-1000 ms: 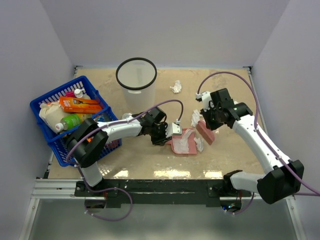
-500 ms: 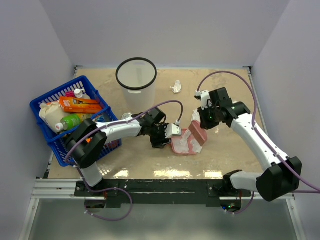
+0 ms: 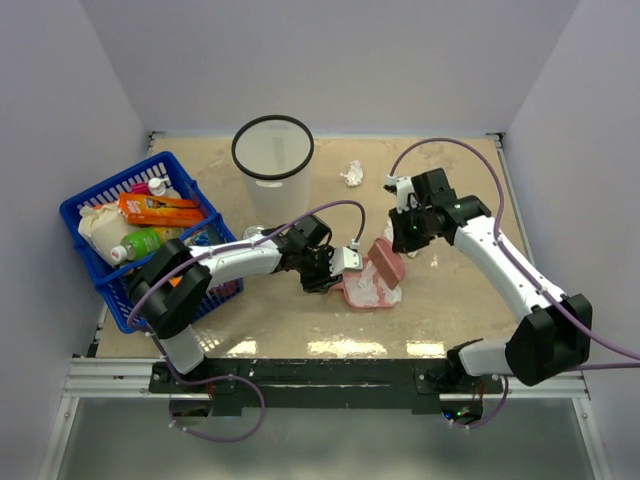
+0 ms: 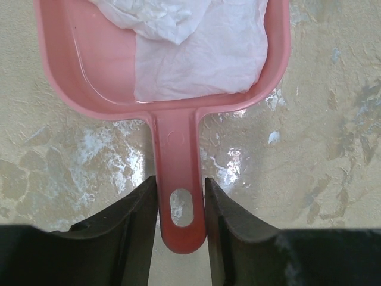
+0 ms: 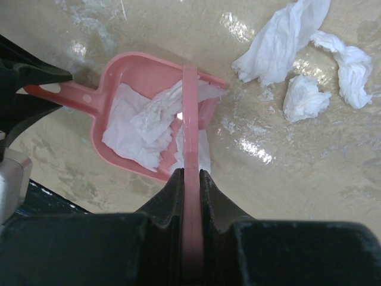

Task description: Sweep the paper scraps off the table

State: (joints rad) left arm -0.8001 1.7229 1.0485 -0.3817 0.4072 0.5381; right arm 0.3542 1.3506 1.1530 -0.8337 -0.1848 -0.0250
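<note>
The left fingers [image 4: 128, 232] clamp the handle [image 4: 175, 155] of the pink dustpan [image 4: 89, 65]. The right fingers [image 5: 169, 196] grip a pink blade [image 5: 189, 119], possibly a scraper, at its mouth. Paper scraps [image 5: 143, 122] lie inside, others loose on the worktop [image 5: 309, 173] nearby.

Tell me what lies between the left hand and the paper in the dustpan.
Left wrist view: only the dustpan, its handle and back wall, lies between the left hand and the paper scraps.
</note>
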